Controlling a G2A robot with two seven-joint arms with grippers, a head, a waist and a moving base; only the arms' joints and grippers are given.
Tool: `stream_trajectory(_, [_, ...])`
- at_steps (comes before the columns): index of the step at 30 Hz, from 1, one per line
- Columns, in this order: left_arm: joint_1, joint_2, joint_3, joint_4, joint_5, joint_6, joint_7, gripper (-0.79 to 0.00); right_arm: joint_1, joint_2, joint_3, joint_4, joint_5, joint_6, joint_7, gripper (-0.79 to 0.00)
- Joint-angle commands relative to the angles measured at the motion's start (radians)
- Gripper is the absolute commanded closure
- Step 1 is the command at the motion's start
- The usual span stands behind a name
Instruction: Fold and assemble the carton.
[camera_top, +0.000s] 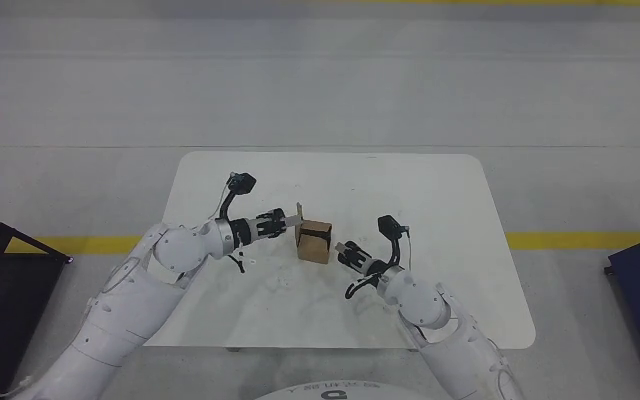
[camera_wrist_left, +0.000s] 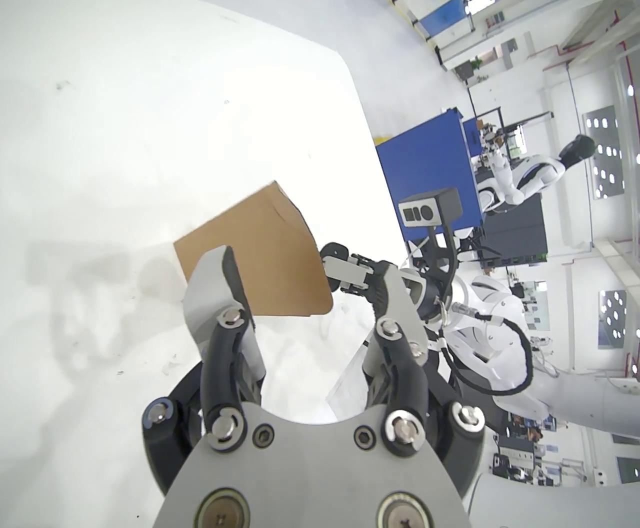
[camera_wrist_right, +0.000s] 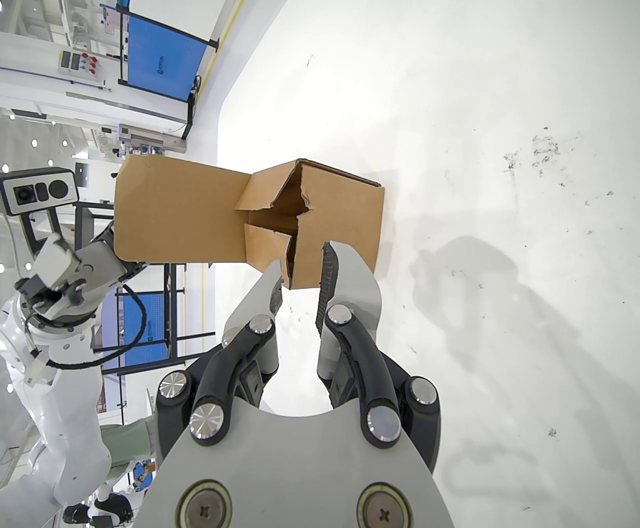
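Scuffed white counter (camera_top: 440, 200) with a busy workshop behind it. The little brown carton (camera_top: 315, 241) sits near the middle, between the two arms, with its open end facing up. One long flap (camera_wrist_right: 175, 210) sticks out from that end toward the left gripper (camera_wrist_left: 306, 265). The short inner flaps (camera_wrist_right: 267, 242) are only half turned in.

The left gripper is right at the free edge of the long flap with its fingers spread wide and nothing pinched. One finger (camera_wrist_left: 225, 280) overlaps the flap's face in its own wrist view. The right gripper is at the carton's near corner, fingers partly apart with the wall's edge between them, and I don't see them pressing on it.

My read is that the step in hand is closing the long flap over the open end. To do it well, I'd clamp the right fingers on the wall first so the box can't skate on the slick counter. Next, get the short flaps fully in before the big one comes over, or they'll jam. Then push with the left fingers near the flap's free edge and swing it around the crease. A straight shove would probably just slide the whole carton.
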Motion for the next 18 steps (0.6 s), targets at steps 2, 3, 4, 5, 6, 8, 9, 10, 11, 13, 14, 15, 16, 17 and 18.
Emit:
stream_trajectory(2, [-0.022,-0.002,0.002,-0.003,0.024,0.035,-0.016,-0.212,0.002,0.000,-0.003,0.000,-0.001,0.007,-0.001,-0.194])
stream_trajectory(3, [-0.034,-0.005,0.011,-0.005,0.034,0.046,-0.029,-0.212,0.003,0.000,-0.003,-0.001,-0.002,0.009,-0.003,-0.191])
stream_trajectory(4, [-0.046,-0.007,0.021,-0.003,0.041,0.055,-0.040,-0.215,0.003,0.001,-0.004,-0.001,-0.002,0.011,-0.004,-0.191])
stream_trajectory(5, [-0.061,-0.011,0.031,0.003,0.050,0.072,-0.048,-0.219,0.003,0.001,-0.005,-0.002,-0.002,0.011,-0.005,-0.191])
stream_trajectory(6, [-0.075,-0.015,0.044,0.004,0.057,0.085,-0.055,-0.225,0.001,0.001,-0.004,-0.002,0.000,0.010,-0.008,-0.188])
stream_trajectory(8, [-0.099,-0.023,0.071,0.011,0.066,0.089,-0.070,-0.231,-0.002,0.002,-0.002,-0.003,0.005,0.004,-0.012,-0.182])
stream_trajectory(9, [-0.106,-0.027,0.080,0.016,0.072,0.094,-0.065,-0.231,-0.005,0.002,0.000,-0.002,0.007,0.003,-0.014,-0.179])
stream_trajectory(10, [-0.111,-0.031,0.091,0.016,0.077,0.093,-0.063,-0.231,-0.006,0.003,0.002,-0.003,0.010,0.000,-0.015,-0.179])
stream_trajectory(11, [-0.116,-0.034,0.098,0.018,0.078,0.090,-0.062,-0.234,-0.008,0.003,0.004,-0.003,0.010,-0.002,-0.015,-0.179])
stream_trajectory(13, [-0.122,-0.038,0.107,0.023,0.087,0.090,-0.052,-0.234,-0.009,0.004,0.007,-0.004,0.012,-0.004,-0.013,-0.179])
stream_trajectory(14, [-0.123,-0.040,0.111,0.023,0.088,0.088,-0.050,-0.237,-0.010,0.005,0.008,-0.005,0.014,-0.006,-0.013,-0.175])
stream_trajectory(15, [-0.124,-0.041,0.113,0.023,0.093,0.088,-0.048,-0.237,-0.010,0.005,0.008,-0.004,0.015,-0.006,-0.013,-0.175])
stream_trajectory(16, [-0.124,-0.042,0.115,0.021,0.097,0.087,-0.045,-0.237,-0.010,0.005,0.009,-0.004,0.016,-0.005,-0.012,-0.172])
stream_trajectory(17, [-0.124,-0.043,0.117,0.019,0.100,0.084,-0.043,-0.237,-0.010,0.006,0.009,-0.004,0.016,-0.005,-0.012,-0.172])
stream_trajectory(18, [-0.123,-0.044,0.117,0.018,0.105,0.084,-0.040,-0.237,-0.010,0.006,0.009,-0.005,0.014,-0.005,-0.011,-0.172])
